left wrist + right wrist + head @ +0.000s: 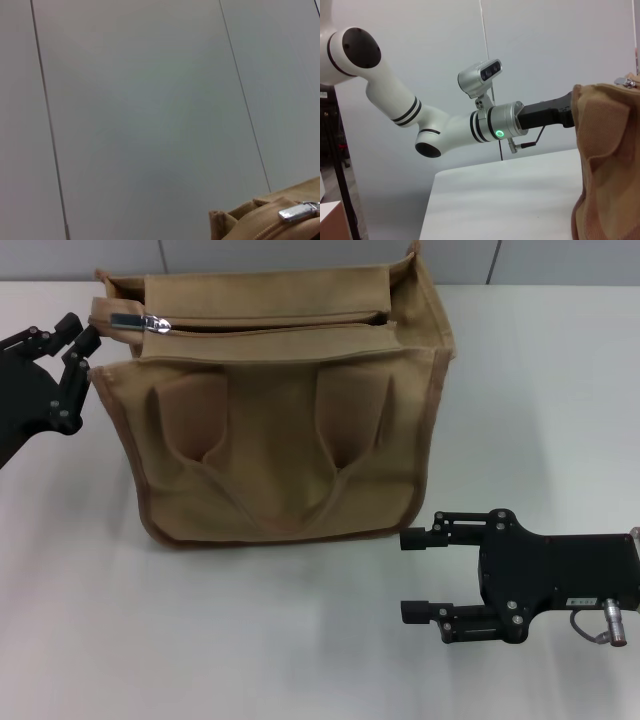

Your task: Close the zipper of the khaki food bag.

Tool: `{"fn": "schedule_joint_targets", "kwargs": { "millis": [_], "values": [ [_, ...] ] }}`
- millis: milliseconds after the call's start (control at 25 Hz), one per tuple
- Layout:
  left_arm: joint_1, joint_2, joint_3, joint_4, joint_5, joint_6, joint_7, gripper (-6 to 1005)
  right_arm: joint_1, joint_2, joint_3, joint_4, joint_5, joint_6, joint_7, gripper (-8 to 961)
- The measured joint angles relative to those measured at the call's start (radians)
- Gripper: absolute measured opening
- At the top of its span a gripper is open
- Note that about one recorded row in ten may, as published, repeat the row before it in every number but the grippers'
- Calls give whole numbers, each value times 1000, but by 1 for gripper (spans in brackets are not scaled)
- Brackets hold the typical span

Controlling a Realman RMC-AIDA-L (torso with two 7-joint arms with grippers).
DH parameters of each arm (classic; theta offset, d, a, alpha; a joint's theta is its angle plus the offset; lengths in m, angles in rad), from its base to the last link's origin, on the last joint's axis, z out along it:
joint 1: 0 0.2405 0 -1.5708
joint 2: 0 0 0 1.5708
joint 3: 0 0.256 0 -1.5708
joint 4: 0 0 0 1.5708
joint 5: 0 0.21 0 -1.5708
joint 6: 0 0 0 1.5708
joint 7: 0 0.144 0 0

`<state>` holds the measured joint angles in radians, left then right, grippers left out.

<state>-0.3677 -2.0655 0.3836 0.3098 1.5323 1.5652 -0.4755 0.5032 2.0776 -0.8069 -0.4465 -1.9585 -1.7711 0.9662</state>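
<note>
The khaki food bag [280, 430] stands on the white table with its handles hanging down its front. Its zipper [270, 325] runs along the top and gapes open, dark inside. The silver pull tab [135, 320] sits at the bag's left end. My left gripper [88, 328] is at the bag's upper left corner, its fingers a little apart and empty, tips just left of the tab. The left wrist view shows the tab [298, 212] and the bag corner [250, 222]. My right gripper [408, 575] lies open and empty on the table, in front of the bag's right side.
The white table [200, 640] spreads around the bag. The right wrist view shows the bag's side [605, 160] and the left arm [485, 122] reaching to its top. A grey panelled wall [150, 100] stands behind.
</note>
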Motion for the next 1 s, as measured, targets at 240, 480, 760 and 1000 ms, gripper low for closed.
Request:
{"fn": "schedule_joint_targets", "kwargs": {
  "millis": [240, 480, 760, 1000],
  "values": [
    [0, 0, 6, 6, 0, 0, 1, 106, 0, 1, 1, 0, 2, -1, 0, 708],
    [6, 35, 52, 17, 32, 11, -89, 9, 0, 1, 2, 0, 2, 1, 0, 708],
    [9, 55, 80, 105, 89, 42, -235, 73, 0, 1, 6, 0, 1, 2, 0, 707],
    [-17, 68, 89, 203, 215, 51, -370, 296, 1, -1, 9, 0, 0, 2, 0, 707]
  ]
}}
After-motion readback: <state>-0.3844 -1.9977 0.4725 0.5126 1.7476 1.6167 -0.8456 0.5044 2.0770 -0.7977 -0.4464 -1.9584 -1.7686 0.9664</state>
